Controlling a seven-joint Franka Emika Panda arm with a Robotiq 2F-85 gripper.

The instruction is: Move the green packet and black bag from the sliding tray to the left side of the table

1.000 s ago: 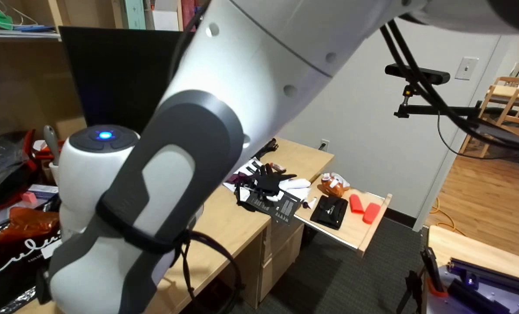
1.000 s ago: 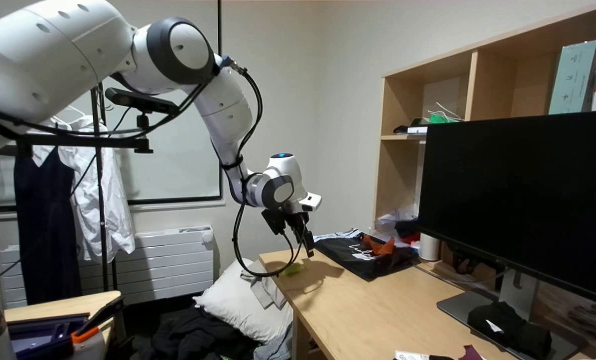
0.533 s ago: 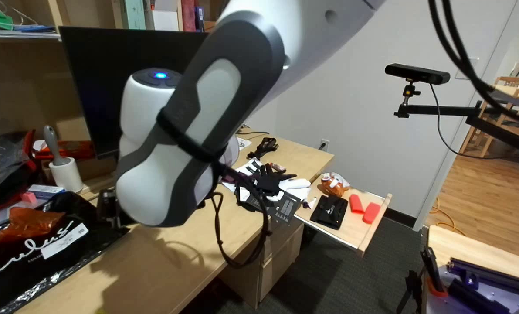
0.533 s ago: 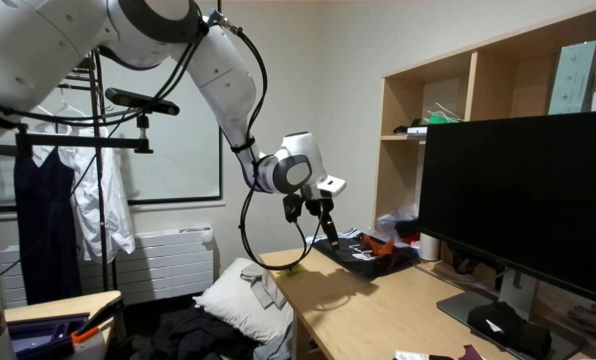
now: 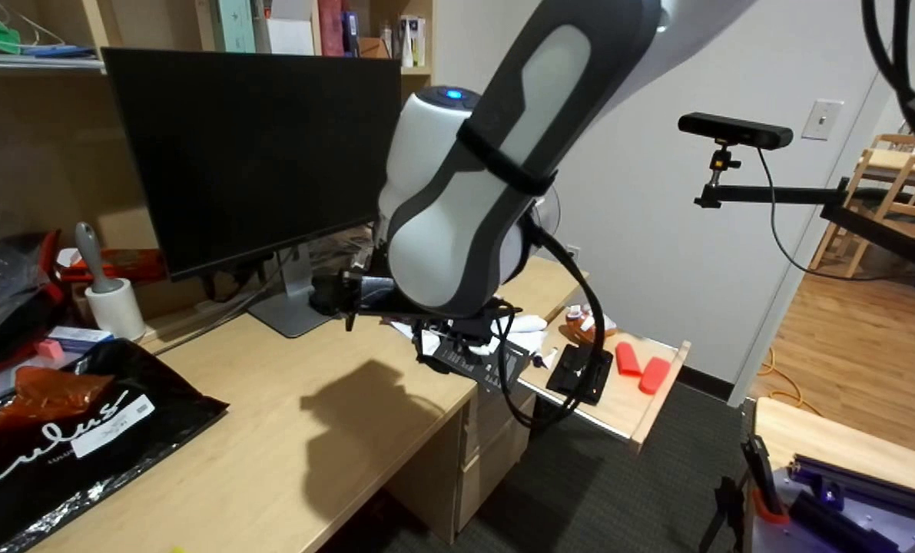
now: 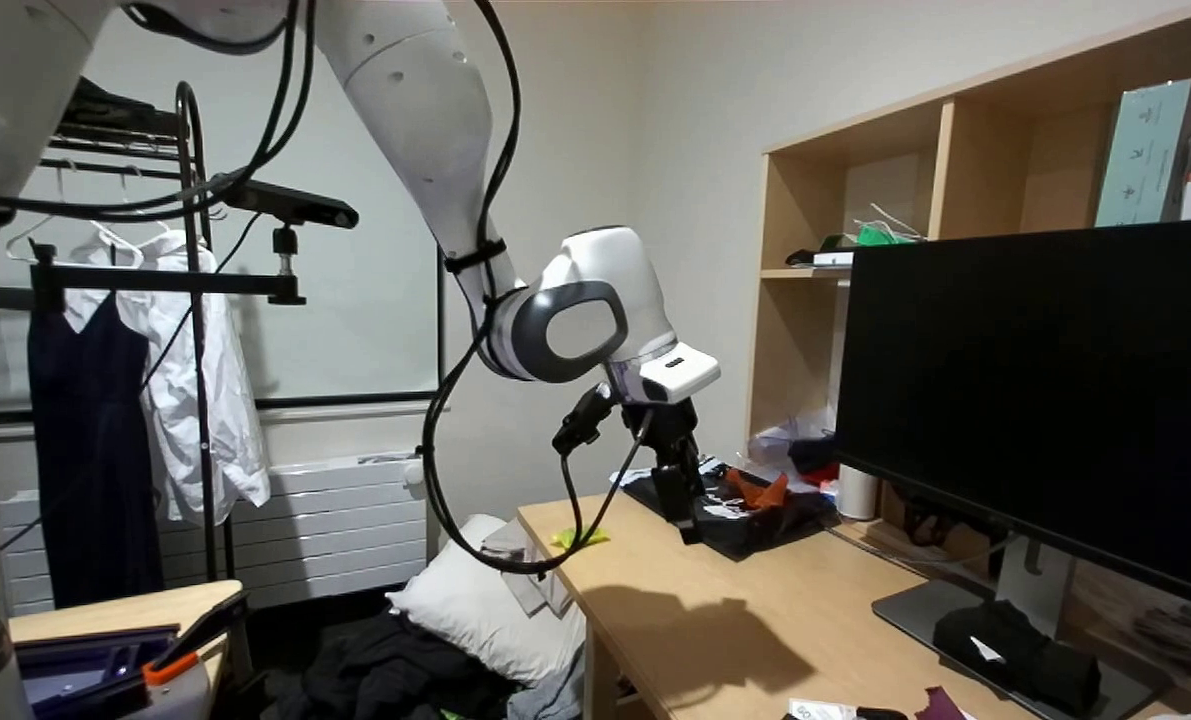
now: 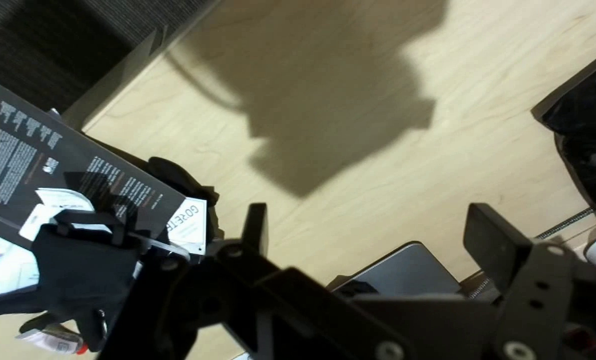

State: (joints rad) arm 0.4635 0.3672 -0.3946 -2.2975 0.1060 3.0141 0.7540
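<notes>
The green packet point(image 6: 580, 538) lies on the far left end of the table point(image 6: 825, 590), looking yellow-green. Only a sliver of it shows at the bottom edge of an exterior view point(image 5: 177, 549). The black bag point(image 5: 591, 376) lies flat on the sliding tray point(image 5: 617, 411), partly hidden behind the arm's cables. My gripper point(image 6: 690, 525) hangs above the table, pointing down, apart from both things. In the wrist view my gripper point(image 7: 368, 225) is open with nothing between its fingers; bare table and the monitor's grey foot show beyond it.
A large glossy black bag point(image 5: 177, 407) lies on the table. The monitor point(image 5: 265, 161) stands at the back. Gloves and papers point(image 5: 495, 361) are piled beside the tray. The tray also bears red pieces point(image 5: 628, 359) and an orange-brown snack item point(image 5: 586, 326).
The arm has moved along the table, away from the packet's end and toward the monitor and tray side. The green packet and black bag have stayed in place.
</notes>
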